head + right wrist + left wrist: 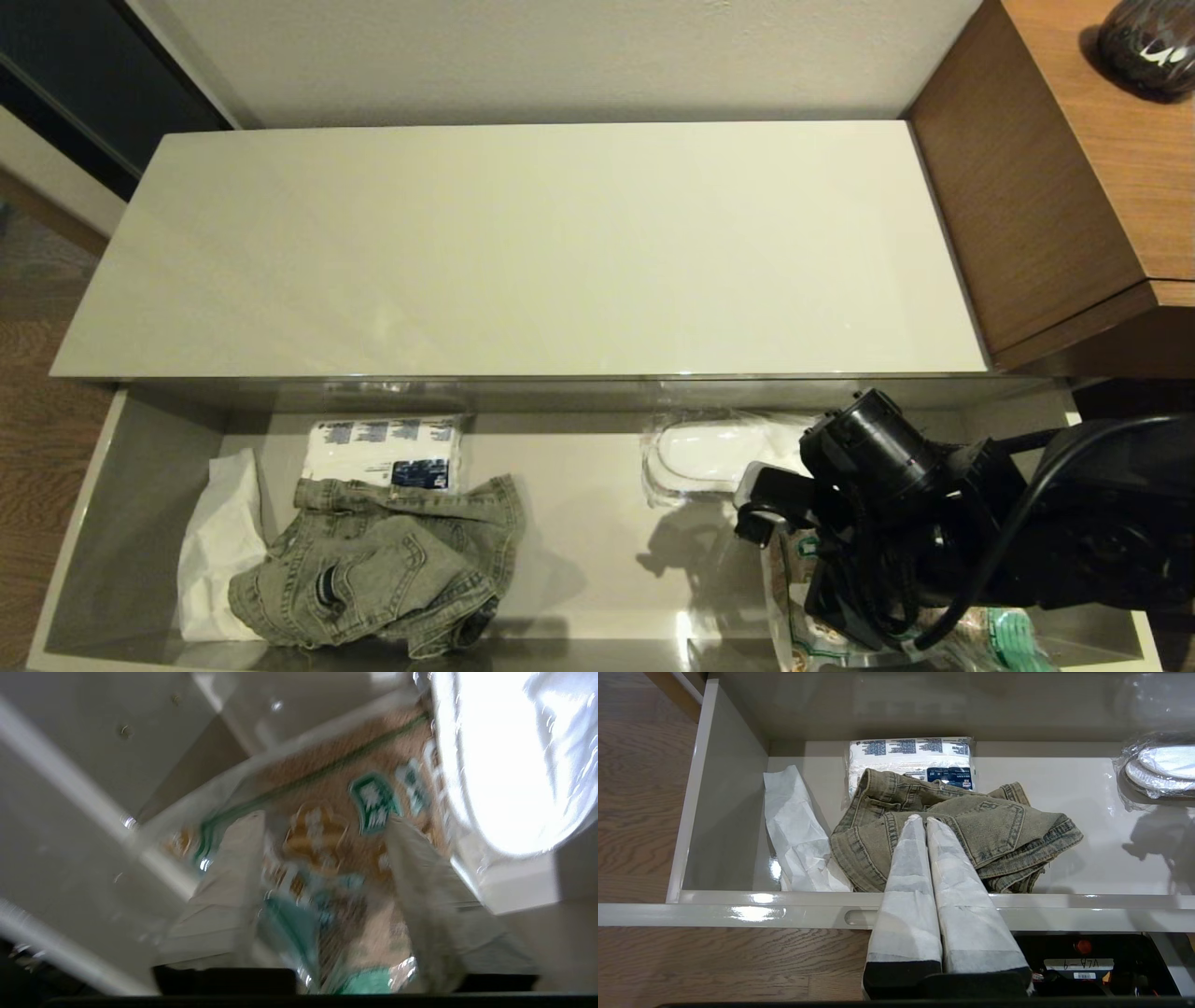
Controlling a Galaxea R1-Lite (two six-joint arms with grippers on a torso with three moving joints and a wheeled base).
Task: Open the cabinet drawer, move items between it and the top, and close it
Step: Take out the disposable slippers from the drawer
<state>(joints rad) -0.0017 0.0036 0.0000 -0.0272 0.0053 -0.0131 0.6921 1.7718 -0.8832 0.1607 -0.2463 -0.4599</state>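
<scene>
The cabinet drawer (79, 532) stands pulled out below the bare top (523, 252). A crumpled pair of olive-grey denim shorts (383, 560) lies in its left half. The clear pack of white slippers (709, 453) rests against the back wall on the right. My left gripper (923, 819) is shut and empty, hovering over the drawer's front rim (738, 898) and pointing at the shorts (999, 826). My right arm (934, 523) reaches down into the drawer's right end. There my right gripper (327, 819) is open, its fingers either side of the brown-green snack bag (327, 858), beside the slipper pack (504, 765).
A white-and-blue tissue pack (387, 453) sits behind the shorts, and crumpled white paper (219, 541) leans near the drawer's left wall. The snack bag (794, 579) lies at the front right. A taller brown wood desk (1055, 187) adjoins the cabinet on the right.
</scene>
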